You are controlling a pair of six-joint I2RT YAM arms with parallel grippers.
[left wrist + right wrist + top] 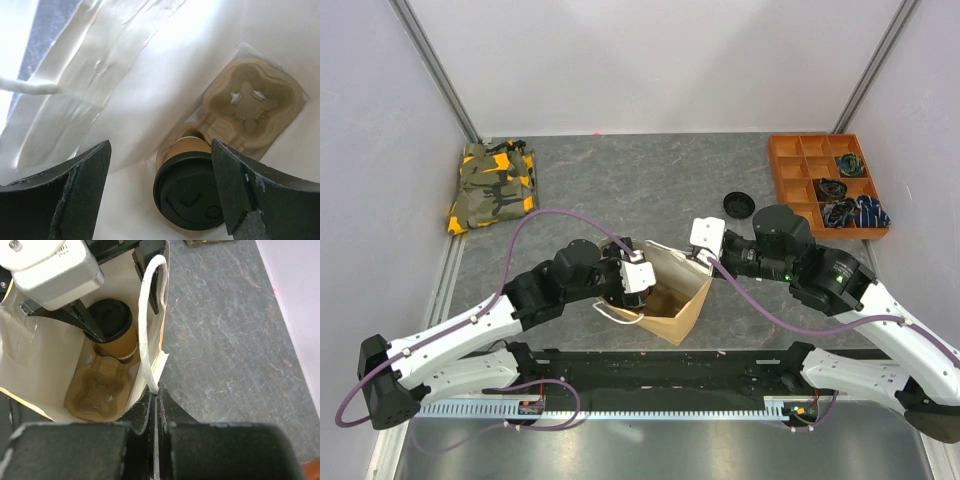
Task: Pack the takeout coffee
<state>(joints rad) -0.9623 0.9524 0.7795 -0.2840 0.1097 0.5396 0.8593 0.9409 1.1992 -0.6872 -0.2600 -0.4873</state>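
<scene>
Inside the paper bag (40, 355), the left gripper (160, 145) gapes wide astride the takeout coffee (187, 197), seated in the pulp carrier (250, 105); the right gripper (155, 405) pinches the bag's rim

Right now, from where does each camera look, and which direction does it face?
Top external: fixed above and behind the bases, looking down on the table; both arms meet at the paper bag.
Left wrist: on the left arm, looking down into the bag; its open left gripper frames the lidded cup and carrier.
Right wrist: at the bag's rim, looking down; the right gripper is shut on it.
Shared: both wrist views show cup and carrier inside the bag.
</scene>
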